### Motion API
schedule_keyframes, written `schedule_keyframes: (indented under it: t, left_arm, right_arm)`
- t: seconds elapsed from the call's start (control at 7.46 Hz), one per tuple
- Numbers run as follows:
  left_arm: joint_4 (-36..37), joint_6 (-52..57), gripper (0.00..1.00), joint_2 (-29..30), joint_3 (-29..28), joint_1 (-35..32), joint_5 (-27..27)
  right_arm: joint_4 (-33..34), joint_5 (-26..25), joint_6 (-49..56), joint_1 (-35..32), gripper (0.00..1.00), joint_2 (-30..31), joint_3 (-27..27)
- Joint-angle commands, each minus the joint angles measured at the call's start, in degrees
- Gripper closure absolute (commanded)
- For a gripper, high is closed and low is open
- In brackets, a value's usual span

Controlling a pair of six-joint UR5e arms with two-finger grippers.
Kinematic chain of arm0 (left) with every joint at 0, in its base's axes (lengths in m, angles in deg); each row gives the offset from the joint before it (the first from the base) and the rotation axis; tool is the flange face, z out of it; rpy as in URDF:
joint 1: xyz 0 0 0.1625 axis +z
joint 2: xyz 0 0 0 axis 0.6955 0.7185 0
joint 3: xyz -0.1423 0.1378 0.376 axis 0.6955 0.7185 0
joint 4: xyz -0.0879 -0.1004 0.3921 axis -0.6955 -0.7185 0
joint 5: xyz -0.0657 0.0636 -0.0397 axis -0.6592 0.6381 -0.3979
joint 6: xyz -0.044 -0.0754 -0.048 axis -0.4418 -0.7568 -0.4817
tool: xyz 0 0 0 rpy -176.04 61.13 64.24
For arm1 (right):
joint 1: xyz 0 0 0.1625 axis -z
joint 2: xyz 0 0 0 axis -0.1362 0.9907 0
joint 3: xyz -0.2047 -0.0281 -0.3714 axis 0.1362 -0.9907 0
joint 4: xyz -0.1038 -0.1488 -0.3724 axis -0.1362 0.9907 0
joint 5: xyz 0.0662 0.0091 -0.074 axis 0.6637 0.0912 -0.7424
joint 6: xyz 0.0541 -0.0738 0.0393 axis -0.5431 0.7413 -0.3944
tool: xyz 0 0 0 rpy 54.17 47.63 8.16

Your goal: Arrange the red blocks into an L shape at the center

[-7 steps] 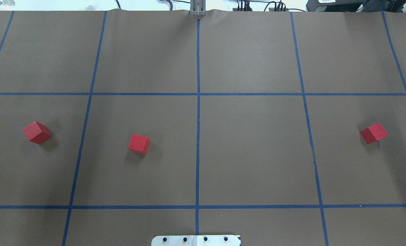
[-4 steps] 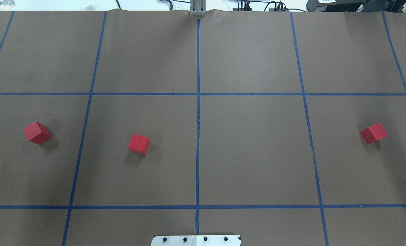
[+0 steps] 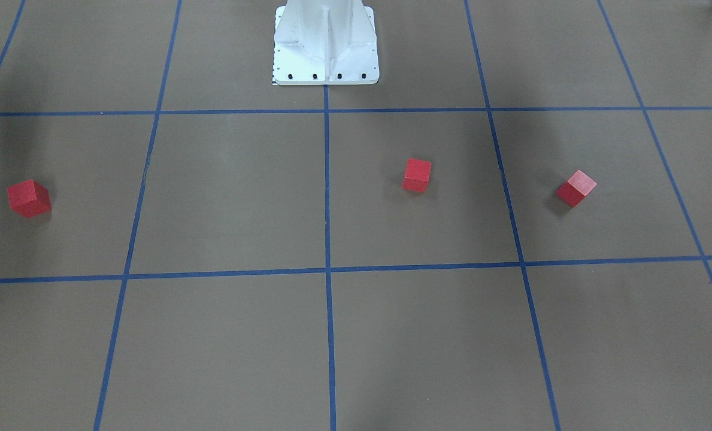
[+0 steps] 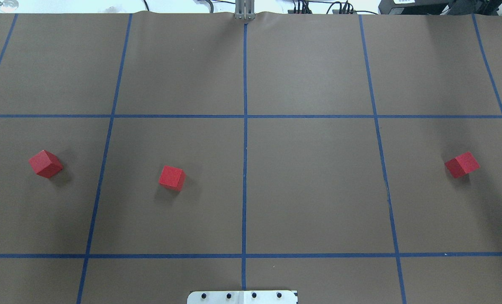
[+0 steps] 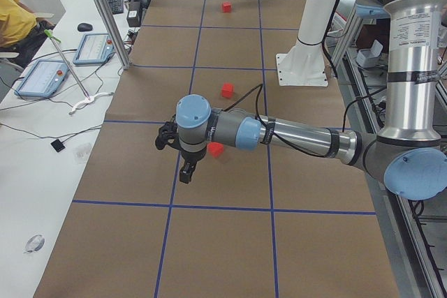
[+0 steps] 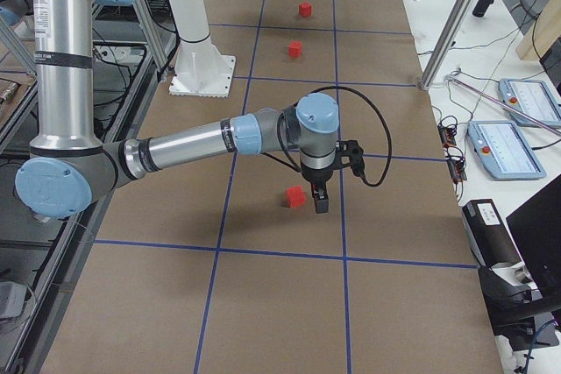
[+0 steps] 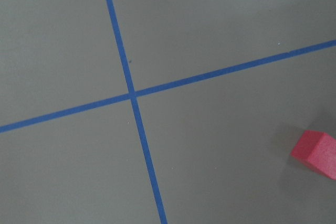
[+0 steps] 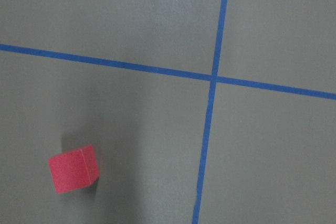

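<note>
Small matte red cubes (image 4: 172, 177) sit rotated across mid-frame: align fingers (image 5: 186, 172), whose opening I cannot tell, with flat faces.

Red blocks (image 4: 172, 177), brown surface (image 4: 318, 190), blue grid lines (image 4: 245, 147), white robot base (image 3: 326, 42)

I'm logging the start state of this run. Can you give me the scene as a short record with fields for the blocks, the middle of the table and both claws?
blocks: three red cubes: left block, middle block, right block
spacing: none touch; each sits in a different grid square of one row
center: bare, no block on it
task state: blocks not yet joined
left claw: over the table near the left block; open or shut cannot be told
right claw: near the right block; open or shut cannot be told
</note>
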Motion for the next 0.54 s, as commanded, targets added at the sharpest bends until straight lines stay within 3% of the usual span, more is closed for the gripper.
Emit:
schedule_keyframes:
  t: [0.0, 0.13, 0.4]
  left_arm:
    - [-0.73, -0.07, 0.0, 0.09, -0.29, 0.0, -0.29]
    - [-0.73, -0.07, 0.0, 0.01, -0.21, 0.0, -0.29]
    - [-0.73, -0.07, 0.0, 0.01, -0.2, 0.0, -0.38]
  right_arm:
    - [-14.97, 0.55, 0.08, 0.87, 0.0, 3.32, -4.25]
    - [-20.37, 0.73, -2.44, 3.66, 0.0, 4.12, -6.28]
    - [-21.22, 0.12, -9.9, 15.15, 0.01, 2.38, -6.65]
